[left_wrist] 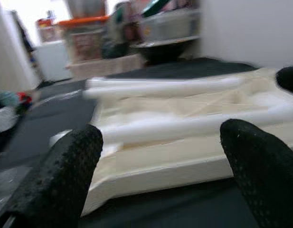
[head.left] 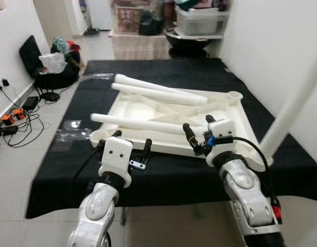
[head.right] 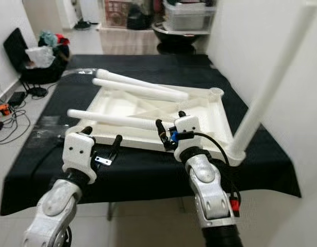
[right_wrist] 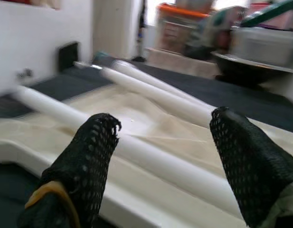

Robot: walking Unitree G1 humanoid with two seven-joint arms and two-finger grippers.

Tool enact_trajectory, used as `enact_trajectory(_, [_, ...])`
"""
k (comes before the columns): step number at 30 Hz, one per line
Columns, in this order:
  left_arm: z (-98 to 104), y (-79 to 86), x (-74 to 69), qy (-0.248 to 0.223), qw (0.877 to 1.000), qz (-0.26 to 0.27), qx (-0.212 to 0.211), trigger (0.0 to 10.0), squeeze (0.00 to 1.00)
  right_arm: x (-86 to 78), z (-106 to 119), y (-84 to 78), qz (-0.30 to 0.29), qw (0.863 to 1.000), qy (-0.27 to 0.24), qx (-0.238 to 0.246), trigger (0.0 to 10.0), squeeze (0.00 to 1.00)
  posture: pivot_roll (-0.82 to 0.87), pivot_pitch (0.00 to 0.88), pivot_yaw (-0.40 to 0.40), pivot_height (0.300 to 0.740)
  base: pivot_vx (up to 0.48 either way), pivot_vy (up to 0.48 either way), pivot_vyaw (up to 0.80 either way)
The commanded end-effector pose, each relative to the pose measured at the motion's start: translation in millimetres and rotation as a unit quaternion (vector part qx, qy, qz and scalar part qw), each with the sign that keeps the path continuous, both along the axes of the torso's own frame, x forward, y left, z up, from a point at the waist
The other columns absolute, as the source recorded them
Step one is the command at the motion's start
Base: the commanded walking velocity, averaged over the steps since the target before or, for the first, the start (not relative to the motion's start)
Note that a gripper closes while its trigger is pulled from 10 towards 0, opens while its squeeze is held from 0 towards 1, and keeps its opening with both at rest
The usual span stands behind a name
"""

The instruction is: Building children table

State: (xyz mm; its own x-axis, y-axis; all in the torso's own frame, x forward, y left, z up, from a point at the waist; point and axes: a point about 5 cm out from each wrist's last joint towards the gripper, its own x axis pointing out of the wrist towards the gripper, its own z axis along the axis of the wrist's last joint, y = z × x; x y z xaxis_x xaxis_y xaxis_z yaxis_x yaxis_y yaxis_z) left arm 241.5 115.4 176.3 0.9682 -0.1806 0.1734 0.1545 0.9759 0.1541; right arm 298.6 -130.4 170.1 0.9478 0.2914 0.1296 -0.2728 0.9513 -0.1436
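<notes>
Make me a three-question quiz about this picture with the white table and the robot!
1. Where does the white tabletop lie?
A. on the black cloth
B. on the floor
C. on a chair

2. How many loose legs lie across it?
A. one
B. three
C. six

3. How is the right tool?
A. shut on a leg
B. open
C. folded away

Answers:
1 A, the black cloth shows all round it.
2 B, three white tubes lie flat; a fourth leg stands fitted.
3 B, its fingers are apart.
</notes>
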Motion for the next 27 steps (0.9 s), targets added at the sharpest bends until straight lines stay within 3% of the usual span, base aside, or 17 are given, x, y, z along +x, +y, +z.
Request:
enact_trajectory(1, [0, 1.7, 0.9, 0.004, 1.0, 0.006, 0.0, 10.0, 0.0, -0.5, 0, 1.3, 0.006, 1.0, 0.001, -0.002, 10.0, 0.0, 0.04, 0.071, -0.082, 0.74, 0.337, 0.341, 0.0])
enact_trajectory(7, [8, -1.9, 2.9, 0.007, 1.0, 0.01, -0.025, 10.0, 0.0, 0.3, 2, 3.1, 0.003, 1.0, 0.002, 0.011, 10.0, 0.0, 0.04, 0.075, -0.083, 0.74, 0.159, 0.114, 0.0])
enact_trajectory(21, [17, -4.0, 4.4, -0.006, 1.0, 0.02, -0.019, 10.0, 0.0, 5.0, 9, 9.1, 0.008, 1.0, -0.009, 0.025, 10.0, 0.0, 0.06, 0.063, -0.089, 0.74, 0.0, 0.0, 0.0])
enact_trajectory(27, [18, -5.5, 0.9, -0.002, 1.0, 0.017, -0.023, 10.0, 0.0, 27.7, 34, 7.4, 0.023, 0.999, -0.027, 0.008, 10.0, 0.0, 0.06, 0.062, -0.088, 0.74, 0.0, 0.0, 0.0])
